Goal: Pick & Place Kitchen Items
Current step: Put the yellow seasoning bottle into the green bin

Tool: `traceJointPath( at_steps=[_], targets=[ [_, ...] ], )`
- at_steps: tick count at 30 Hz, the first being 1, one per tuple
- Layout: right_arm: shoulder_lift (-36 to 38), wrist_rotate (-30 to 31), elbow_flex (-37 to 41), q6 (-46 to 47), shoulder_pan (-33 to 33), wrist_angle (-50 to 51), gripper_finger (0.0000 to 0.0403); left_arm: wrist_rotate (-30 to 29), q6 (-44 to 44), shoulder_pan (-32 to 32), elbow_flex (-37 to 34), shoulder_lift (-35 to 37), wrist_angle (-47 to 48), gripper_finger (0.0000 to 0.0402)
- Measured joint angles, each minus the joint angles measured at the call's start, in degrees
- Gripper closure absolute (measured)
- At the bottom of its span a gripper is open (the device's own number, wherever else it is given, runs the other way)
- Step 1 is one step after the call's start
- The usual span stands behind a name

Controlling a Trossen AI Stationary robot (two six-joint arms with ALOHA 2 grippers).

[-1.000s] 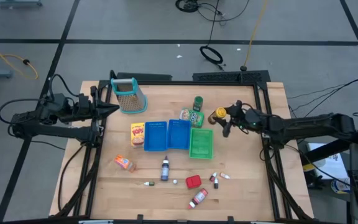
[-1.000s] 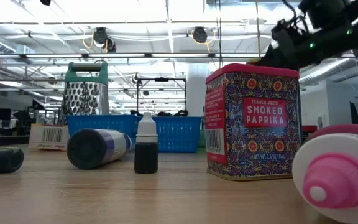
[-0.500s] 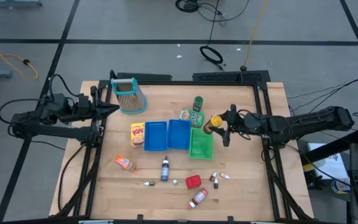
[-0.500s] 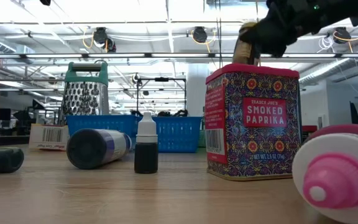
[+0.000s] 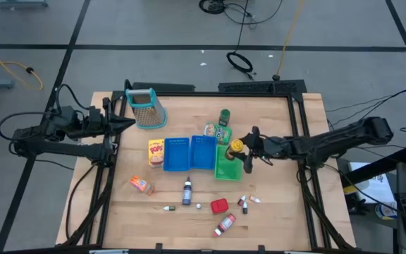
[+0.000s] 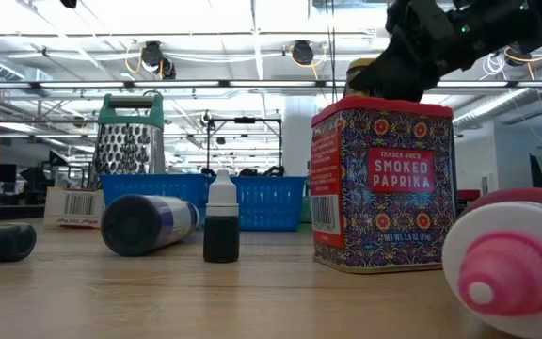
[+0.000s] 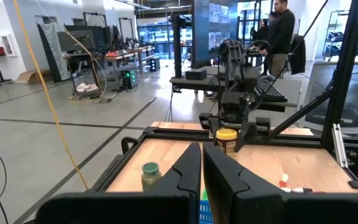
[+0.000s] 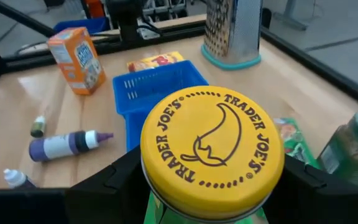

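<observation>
My right gripper (image 5: 241, 149) is shut on a yellow-lidded jar (image 5: 237, 146), which hangs over the right edge of the green tray (image 5: 225, 166). The jar's lid (image 8: 211, 146) fills the right wrist view, with a dark finger on each side. My left gripper (image 5: 129, 122) is shut and waits at the table's left edge, pointing level. On the table lie a yellow box (image 5: 156, 152), an orange packet (image 5: 141, 185), a red block (image 5: 219, 206), a green bottle (image 5: 224, 117), a green pouch (image 5: 212, 130) and several tiny bottles. My right gripper pinches the jar between its two fingers (image 8: 104, 186), one on each side of the jar's body (image 7: 226, 145) just under the lid. The fingers come nearly level from the table's right side. The jar stands upright in the hold, lid up, lifted clear of the table.
Two blue trays (image 5: 177, 154) lie side by side left of the green one. A metal grater (image 5: 145, 107) stands at the far left. A paprika tin (image 6: 382, 184) and a pink-capped bottle (image 6: 511, 264) fill the near part of the low view.
My right gripper has carried the jar toward the table's near edge and a little toward the left edge, from beside the green pouch to over the green tray's right edge. The jar has stayed upright in the hold.
</observation>
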State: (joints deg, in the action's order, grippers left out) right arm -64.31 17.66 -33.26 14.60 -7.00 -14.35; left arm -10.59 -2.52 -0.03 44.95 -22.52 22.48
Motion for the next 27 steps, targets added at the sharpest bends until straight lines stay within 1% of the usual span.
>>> traceJointPath(
  at_steps=[3,6,17,27],
  targets=[
    [-1.85,-2.48,0.0,1.1,-1.12,-2.54,0.0177,0.0,0.0,0.01,0.0,0.0,0.0,0.038],
    [-3.38,-2.84,0.0,1.3,-2.5,-2.38,0.0177,0.0,-0.02,0.01,0.0,0.0,0.0,0.038],
    [-7.03,-2.1,0.0,2.74,-5.09,-4.53,0.0177,0.0,0.0,0.01,0.0,0.0,0.0,0.038],
    [-8.66,0.2,0.0,2.75,-5.13,-4.24,0.0177,0.0,0.0,0.01,0.0,0.0,0.0,0.038]
  ],
)
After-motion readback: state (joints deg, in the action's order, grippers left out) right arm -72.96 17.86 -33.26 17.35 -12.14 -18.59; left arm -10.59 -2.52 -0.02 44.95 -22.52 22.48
